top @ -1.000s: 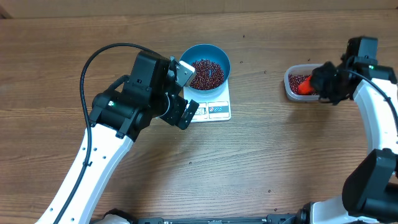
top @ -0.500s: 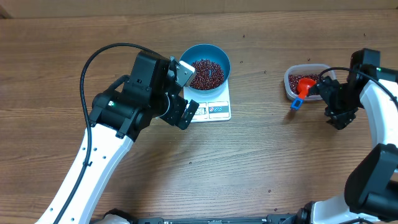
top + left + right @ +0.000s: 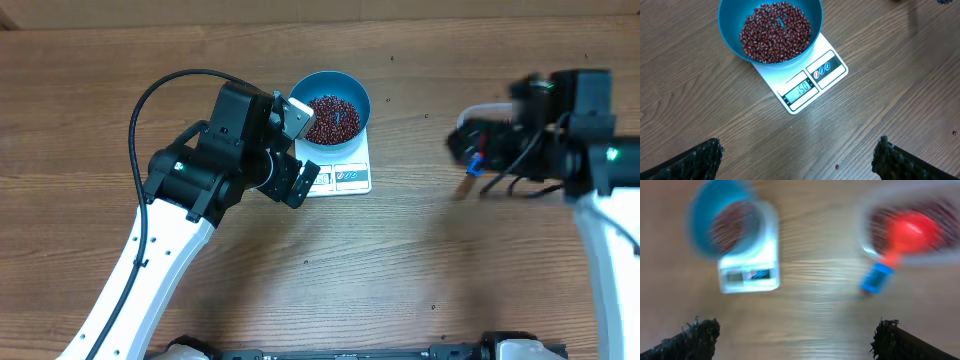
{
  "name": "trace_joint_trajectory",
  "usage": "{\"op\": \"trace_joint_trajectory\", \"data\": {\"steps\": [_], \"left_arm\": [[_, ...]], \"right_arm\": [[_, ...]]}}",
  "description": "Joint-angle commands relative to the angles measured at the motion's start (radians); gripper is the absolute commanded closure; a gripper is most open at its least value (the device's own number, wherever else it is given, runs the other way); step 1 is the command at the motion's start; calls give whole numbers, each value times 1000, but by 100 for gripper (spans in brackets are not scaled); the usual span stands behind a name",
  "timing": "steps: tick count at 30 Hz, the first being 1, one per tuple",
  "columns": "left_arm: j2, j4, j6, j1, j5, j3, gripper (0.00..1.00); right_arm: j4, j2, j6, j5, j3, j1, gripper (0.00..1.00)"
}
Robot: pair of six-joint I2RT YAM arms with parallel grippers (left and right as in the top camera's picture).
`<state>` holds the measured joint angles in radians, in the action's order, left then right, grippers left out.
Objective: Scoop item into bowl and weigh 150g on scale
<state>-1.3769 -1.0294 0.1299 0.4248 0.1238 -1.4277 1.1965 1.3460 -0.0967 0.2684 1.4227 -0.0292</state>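
The blue bowl (image 3: 335,92) stands on the white scale (image 3: 348,177) and holds a heap of dark red beans (image 3: 331,118). In the left wrist view the bowl (image 3: 730,35), the beans (image 3: 775,32) and the scale (image 3: 812,82) lie ahead, and the display reads 150. My left gripper (image 3: 799,160) is open over bare wood just in front of the scale, with nothing between its fingers. My right gripper (image 3: 797,337) is open and empty too. Its view is blurred by motion. A red scoop (image 3: 910,230) with a blue handle rests in the clear tub (image 3: 867,245).
The right arm (image 3: 560,140) is a blur over the clear tub (image 3: 468,118) at the right, hiding most of it. The scoop's blue handle (image 3: 477,160) sticks out over the tub's near edge. A few stray beans lie scattered on the wooden table (image 3: 400,280).
My right gripper opened and let go of the red scoop, which now lies in the tub. The right arm drew back and is swinging fast. The left arm has not moved.
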Motion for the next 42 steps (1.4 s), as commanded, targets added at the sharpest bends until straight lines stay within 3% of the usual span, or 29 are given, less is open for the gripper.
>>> {"op": "trace_joint_trajectory", "data": {"steps": [1, 25, 31, 42], "left_arm": [[-3, 2, -10, 1, 0, -7, 0], [-3, 2, -10, 1, 0, -7, 0], [-3, 2, -10, 1, 0, -7, 0], [-3, 2, -10, 1, 0, -7, 0]], "right_arm": [[-1, -75, 203, 74, 25, 121, 0], [71, -89, 203, 20, 22, 160, 0], [-14, -296, 203, -24, -103, 160, 0], [-496, -970, 194, 0, -778, 160, 0]]}}
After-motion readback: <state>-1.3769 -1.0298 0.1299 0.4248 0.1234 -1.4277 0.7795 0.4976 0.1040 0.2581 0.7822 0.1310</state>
